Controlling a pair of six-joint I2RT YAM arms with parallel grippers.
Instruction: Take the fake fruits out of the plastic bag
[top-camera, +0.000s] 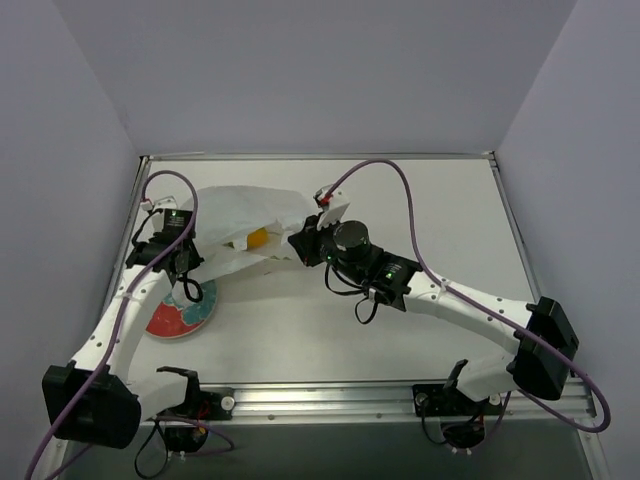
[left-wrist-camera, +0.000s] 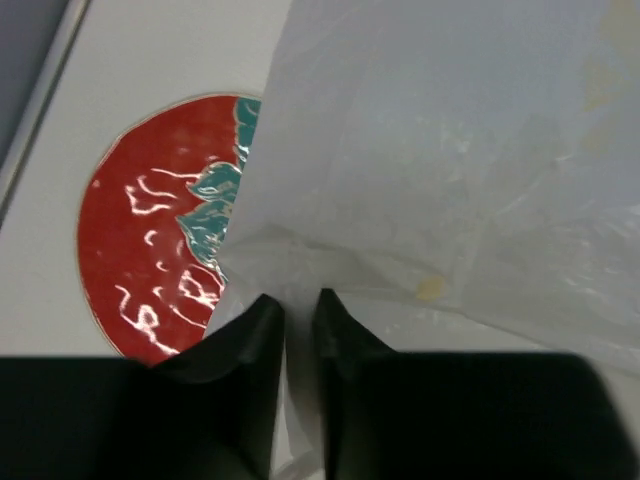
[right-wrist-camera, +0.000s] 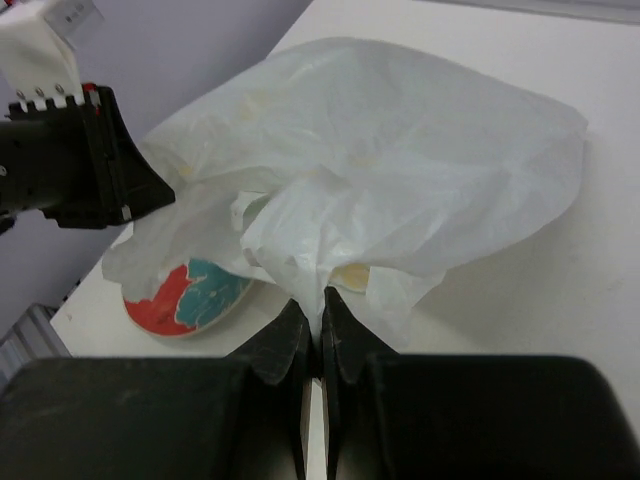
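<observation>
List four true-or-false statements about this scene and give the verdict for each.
1. The right fingers are pinched shut on the plastic bag. True.
2. The plate lies wholly clear of the bag. False: the bag drapes over part of it.
3. A yellow fruit shows in the bag's mouth in the top view. True.
4. A green fruit sits on the plate. False: no fruit shows on the part of the plate that is visible.
</observation>
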